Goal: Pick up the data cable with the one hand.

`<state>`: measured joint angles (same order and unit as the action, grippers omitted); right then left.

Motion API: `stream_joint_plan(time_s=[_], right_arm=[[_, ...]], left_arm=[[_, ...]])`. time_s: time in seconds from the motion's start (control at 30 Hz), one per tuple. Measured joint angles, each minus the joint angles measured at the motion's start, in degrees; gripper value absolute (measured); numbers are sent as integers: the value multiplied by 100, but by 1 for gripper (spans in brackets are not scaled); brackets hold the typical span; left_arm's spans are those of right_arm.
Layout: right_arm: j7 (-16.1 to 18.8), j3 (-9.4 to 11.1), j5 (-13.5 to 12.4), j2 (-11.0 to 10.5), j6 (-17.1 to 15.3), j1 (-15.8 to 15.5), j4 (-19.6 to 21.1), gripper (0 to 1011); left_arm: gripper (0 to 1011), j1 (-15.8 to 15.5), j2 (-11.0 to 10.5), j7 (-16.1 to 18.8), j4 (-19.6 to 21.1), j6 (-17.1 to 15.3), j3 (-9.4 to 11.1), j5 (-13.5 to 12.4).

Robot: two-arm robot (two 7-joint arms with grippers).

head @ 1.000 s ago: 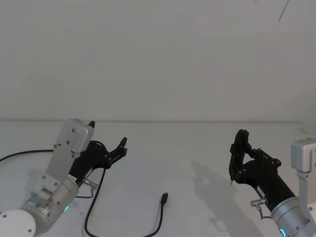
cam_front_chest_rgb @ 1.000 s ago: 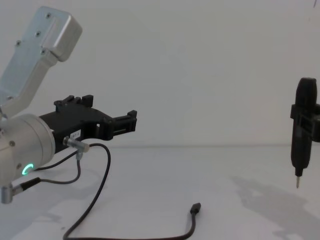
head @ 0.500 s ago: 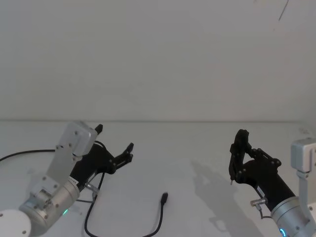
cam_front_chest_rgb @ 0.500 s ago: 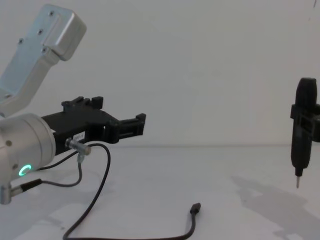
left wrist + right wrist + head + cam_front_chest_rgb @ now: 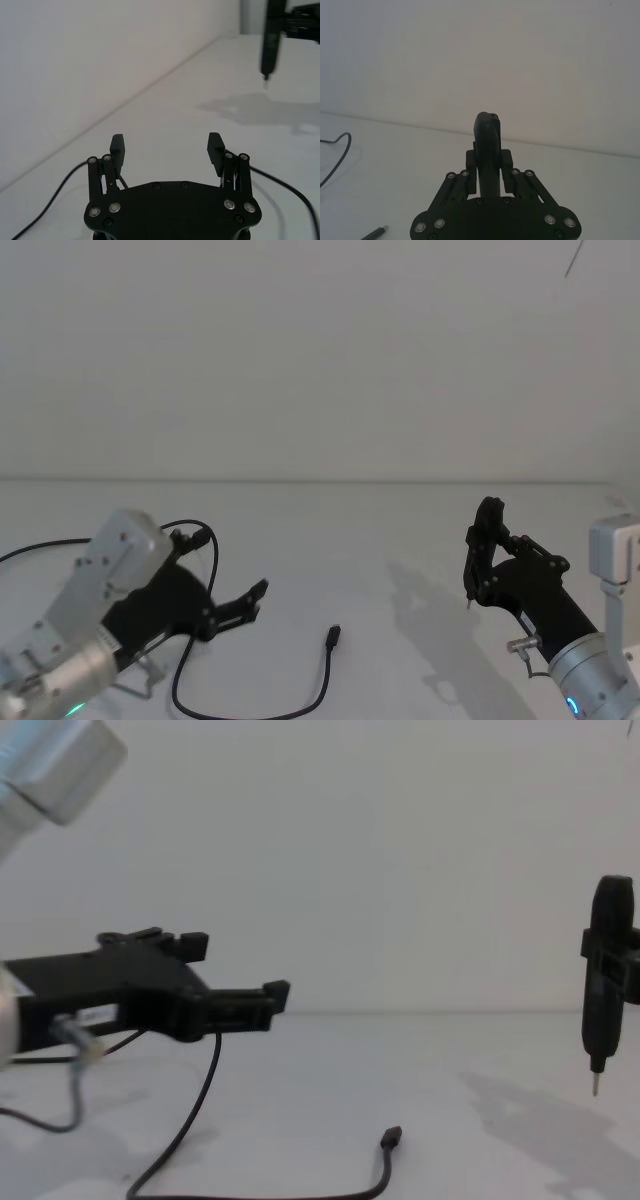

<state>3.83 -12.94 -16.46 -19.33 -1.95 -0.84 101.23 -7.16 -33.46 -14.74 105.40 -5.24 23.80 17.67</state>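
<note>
The data cable (image 5: 322,685) is a thin black cord lying in a loop on the white table, and it ends in a small flat plug (image 5: 333,635). The chest view shows the plug (image 5: 392,1134) near the bottom centre. My left gripper (image 5: 230,565) hovers low over the cable's loop, to the left of the plug, open and holding nothing. In the left wrist view its fingers (image 5: 117,144) stand wide apart, with the cord (image 5: 47,202) passing beneath. My right gripper (image 5: 488,550) stays parked at the right, shut on a narrow upright black tool (image 5: 606,975) with a pin tip.
The white table (image 5: 380,530) meets a plain white wall at the back. A short grey wire with a silver connector (image 5: 75,1040) hangs off the left arm. There is free table between the plug and the right arm.
My left gripper has moved forward towards the plug, staying open. The cable and the right arm have not moved.
</note>
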Motion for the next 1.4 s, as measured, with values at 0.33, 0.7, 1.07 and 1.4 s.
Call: stream_joint_plan(time_s=[0.33, 0.7, 1.07, 1.4], right_arm=[[0, 0, 0, 0, 0, 0, 0, 284], [0, 0, 0, 0, 0, 0, 0, 283], [0, 0, 0, 0, 0, 0, 0, 284], [0, 0, 0, 0, 0, 0, 0, 284]], left_arm=[[1001, 489, -846, -589, 803, -384, -459, 420], [1001, 617, -1322, -1077, 1237, -732, -646, 718], [1001, 496, -1501, -1276, 1334, -982, -464, 619], [1001, 376, -1497, -1400, 1269, -1163, -179, 372]])
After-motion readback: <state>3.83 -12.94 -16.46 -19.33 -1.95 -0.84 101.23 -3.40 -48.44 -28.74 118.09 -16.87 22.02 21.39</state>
